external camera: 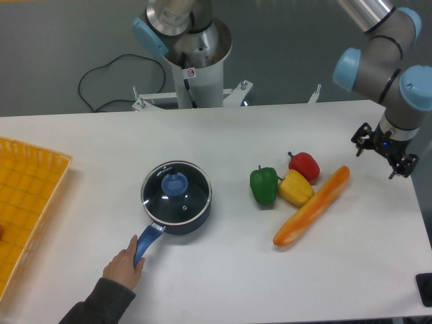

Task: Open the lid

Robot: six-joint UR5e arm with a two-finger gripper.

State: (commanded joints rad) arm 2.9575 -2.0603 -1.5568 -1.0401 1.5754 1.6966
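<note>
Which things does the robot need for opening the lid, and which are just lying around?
For the job: lid, saucepan, gripper, a person's hand on the pan handle.

Just lying about: green pepper, yellow pepper, red pepper, baguette, yellow tray.

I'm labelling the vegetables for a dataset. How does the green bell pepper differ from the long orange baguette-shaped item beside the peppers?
The green bell pepper is squat and rounded; the long orange baguette-shaped item is a slim, stretched-out shape lying diagonally. The pepper is solid dark green, while the long item shades from orange to yellow. The pepper is far shorter than the long item. Both rest on the white table, right of the lidded saucepan.
</note>
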